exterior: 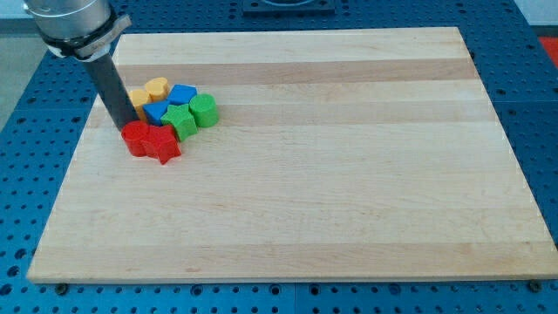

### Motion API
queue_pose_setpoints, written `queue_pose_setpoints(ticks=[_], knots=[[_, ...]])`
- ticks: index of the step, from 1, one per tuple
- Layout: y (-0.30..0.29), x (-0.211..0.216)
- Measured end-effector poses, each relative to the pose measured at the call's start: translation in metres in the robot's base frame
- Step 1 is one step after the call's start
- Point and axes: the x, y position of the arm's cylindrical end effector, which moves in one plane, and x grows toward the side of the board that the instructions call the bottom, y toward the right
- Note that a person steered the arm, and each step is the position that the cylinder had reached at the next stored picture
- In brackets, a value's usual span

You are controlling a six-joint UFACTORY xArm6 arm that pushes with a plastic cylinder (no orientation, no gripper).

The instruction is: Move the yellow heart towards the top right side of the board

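wooden board right side open; yellow heart upper-left, clustered.

wooden board on blue perforated table; cluster at the view's upper left: red cylinder touching red star; green star, green cylinder; blue blocks and behind; yellow block

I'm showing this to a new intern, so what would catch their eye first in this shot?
First, the tight cluster of coloured blocks at the board's upper left: two yellow blocks, blue blocks, green blocks and red blocks pressed together. Next, the dark rod coming down from the view's top left, my tip at the cluster's left edge, against the red blocks.
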Motion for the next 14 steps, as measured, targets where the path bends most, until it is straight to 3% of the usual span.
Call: queue_pose_setpoints(ticks=[2, 6, 7, 9, 10, 12, 14], knots=[[0.004, -0.033], [-0.029, -0.031], [-0.012, -0.023], [0.104, -0.023], [0.100, -0.023], [0.011, -0.027], [-0.014, -0.046]])
